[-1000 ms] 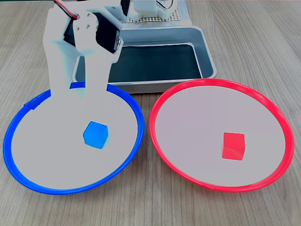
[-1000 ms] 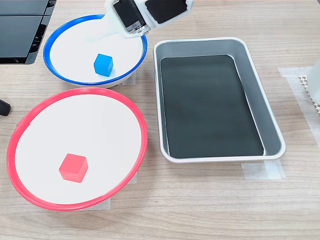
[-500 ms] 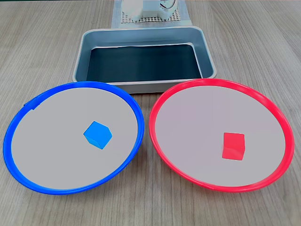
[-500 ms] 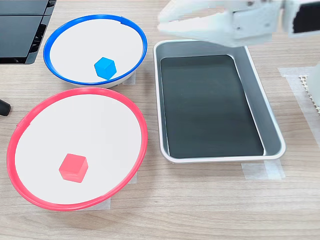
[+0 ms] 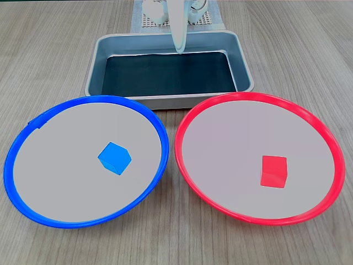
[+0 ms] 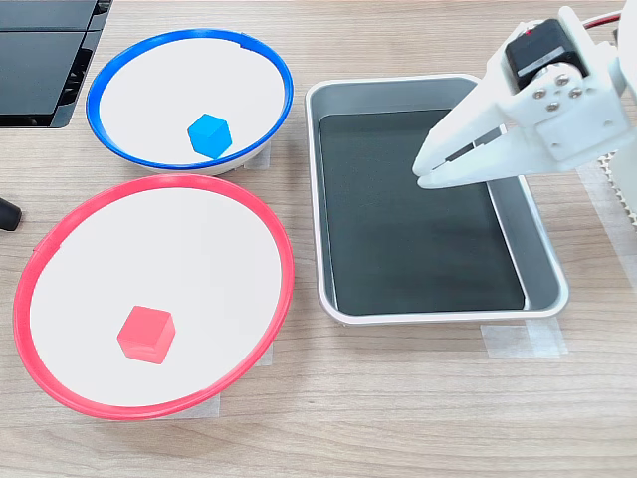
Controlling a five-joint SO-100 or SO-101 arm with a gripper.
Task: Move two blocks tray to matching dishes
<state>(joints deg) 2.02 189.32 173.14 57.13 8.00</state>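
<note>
The blue block (image 5: 115, 158) (image 6: 208, 134) lies in the blue-rimmed dish (image 5: 60, 160) (image 6: 149, 90), a little off its middle. In the red-rimmed dish (image 5: 231, 143) (image 6: 149, 249) rests the red block (image 5: 274, 171) (image 6: 146, 333). Both dishes sit beside the silver tray (image 5: 165, 101) (image 6: 438, 317), whose black bottom is bare. My white gripper (image 6: 419, 174) (image 5: 179, 49) hangs over the tray, tips pointing toward the dishes. Its fingertips meet, it is shut, and it holds nothing.
The arm's white perforated base (image 5: 165, 19) (image 6: 622, 179) stands behind the tray. A dark flat device (image 6: 45, 60) lies by the blue-rimmed dish and a small black object (image 6: 5, 212) sits at the table edge. Tape patches (image 6: 523, 339) hold the tray.
The arm left the blue-rimmed dish, swung across and now hangs lower over the tray, nearer its base. The blue block turned slightly after release. The red block has not moved.
</note>
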